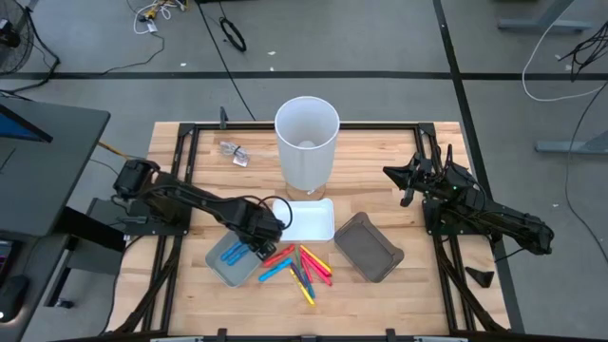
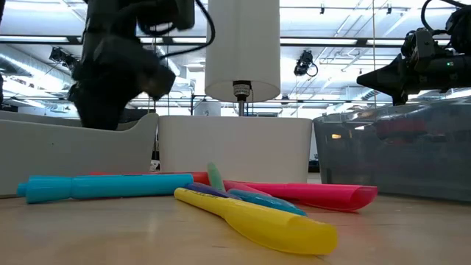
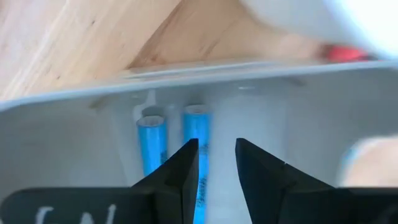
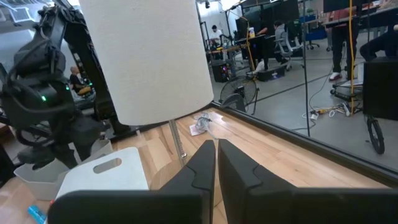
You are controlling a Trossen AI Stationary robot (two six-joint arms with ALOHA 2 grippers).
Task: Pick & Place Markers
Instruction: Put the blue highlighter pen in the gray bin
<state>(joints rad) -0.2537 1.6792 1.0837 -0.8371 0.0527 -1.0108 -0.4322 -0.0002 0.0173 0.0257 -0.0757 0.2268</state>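
Left end effector [image 3: 216, 163] part-open, empty, over grey tray [image 1: 217, 269] near bench's front edge | loose markers [image 1: 302, 268] just beside, nearer left arm | right end effector [image 4: 216, 163] shut, empty, at right edge.

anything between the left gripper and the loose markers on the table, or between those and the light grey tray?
Only the tray's own wall. The left gripper is over the light grey tray, fingers apart and empty above two blue markers already inside. The loose markers lie beside the tray on bare wood, nothing else between.
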